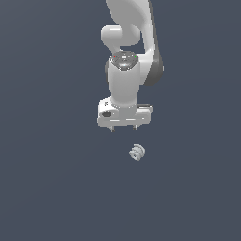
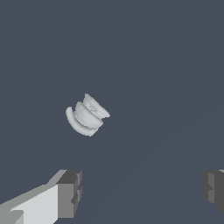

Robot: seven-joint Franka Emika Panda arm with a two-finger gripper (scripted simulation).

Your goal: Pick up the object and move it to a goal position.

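Note:
The object [image 1: 137,152] is a tiny pale grey ribbed piece like a short stack of discs, lying on the dark surface. In the wrist view the object [image 2: 87,114] lies tilted on its side, apart from both fingers. My gripper [image 1: 123,127] hangs just behind it and slightly toward the exterior view's left, with only its short fingertips showing under the white hand. The wrist view shows the gripper [image 2: 142,189] open, its two dark fingers [image 2: 70,192] spread wide with nothing between them.
The white arm [image 1: 127,42] rises behind the hand to the top of the exterior view. A plain dark grey-blue surface [image 1: 56,188] spreads all around.

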